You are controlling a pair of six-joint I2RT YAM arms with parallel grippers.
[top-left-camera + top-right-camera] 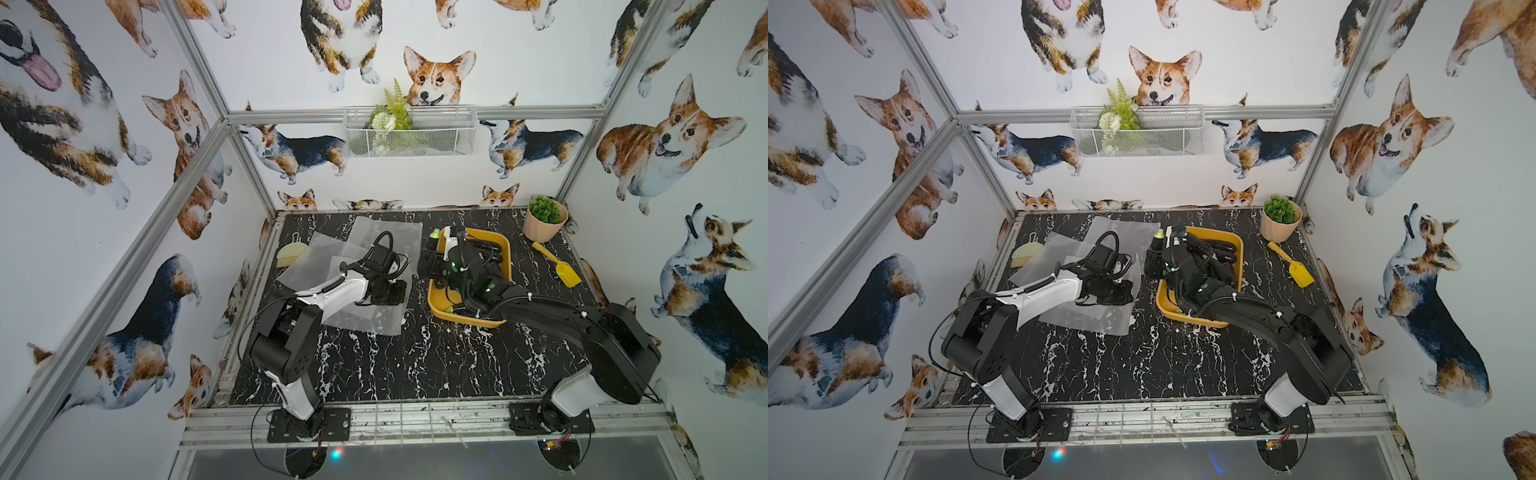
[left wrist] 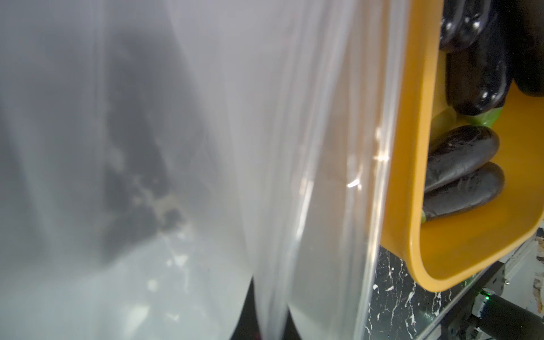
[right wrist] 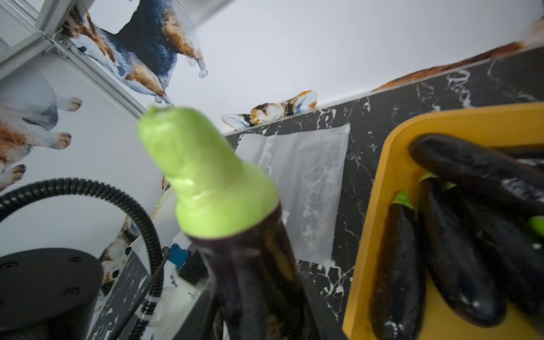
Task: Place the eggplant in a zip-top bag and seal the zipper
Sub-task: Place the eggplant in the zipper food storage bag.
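One eggplant (image 3: pixel 247 265) in right claw (image 1: pixel 432 262)

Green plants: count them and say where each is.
2. A leafy green plant in a pink ribbed pot stands at the black marble table's far right corner; a fern with white flowers sits in the white wire basket on the back wall.

On the desk (image 1: pixel 415 365), zip-top bags (image 1: pixel 374 232) lie at ten o'clock, a brush (image 1: pixel 289 254) at their nine. A tray (image 1: pixel 506 249) holding eggplants (image 3: pixel 447 259) sits at one o'clock, with an eggplant (image 3: pixel 223 220) in the air between bags and tray, a scoop (image 1: pixel 561 266) at three and a pot (image 1: pixel 540 230) at two.
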